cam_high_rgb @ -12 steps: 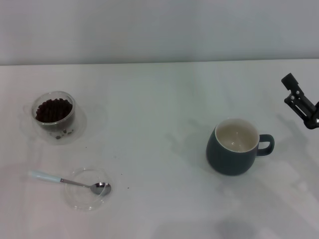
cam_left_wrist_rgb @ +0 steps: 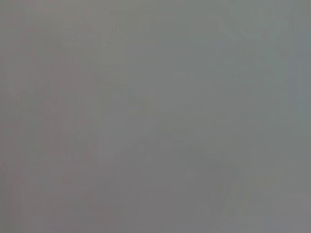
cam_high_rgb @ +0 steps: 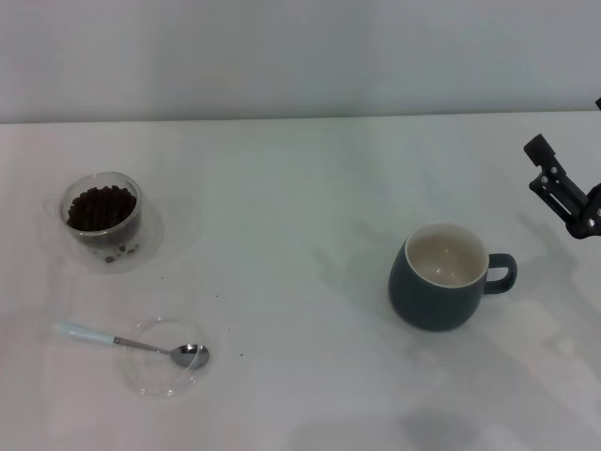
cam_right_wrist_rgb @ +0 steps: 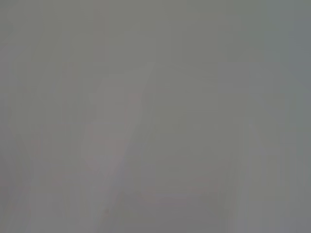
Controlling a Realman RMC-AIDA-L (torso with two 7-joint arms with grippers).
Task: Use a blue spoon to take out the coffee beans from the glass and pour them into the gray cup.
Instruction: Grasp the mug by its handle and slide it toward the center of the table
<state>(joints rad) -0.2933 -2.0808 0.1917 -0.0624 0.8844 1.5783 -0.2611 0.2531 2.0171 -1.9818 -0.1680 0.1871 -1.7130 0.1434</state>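
Note:
The blue spoon (cam_high_rgb: pixel 130 342) lies at the near left, its metal bowl resting on a flat clear saucer (cam_high_rgb: pixel 143 374) and its pale handle pointing left. The glass (cam_high_rgb: pixel 102 222) stands behind it at the left, full of coffee beans (cam_high_rgb: pixel 98 207). The gray cup (cam_high_rgb: pixel 439 278) stands right of centre, upright and empty, with its handle to the right. My right gripper (cam_high_rgb: pixel 562 193) hangs at the right edge, behind and to the right of the cup and apart from it. My left gripper is out of view. Both wrist views show only flat grey.
The white table (cam_high_rgb: pixel 300 216) stretches between the glass and the cup. A few tiny dark specks (cam_high_rgb: pixel 238 355) lie on it near the saucer. A pale wall (cam_high_rgb: pixel 300 56) runs along the table's far edge.
My right gripper has moved slightly away from the right edge. The spoon, glass and cup have not moved.

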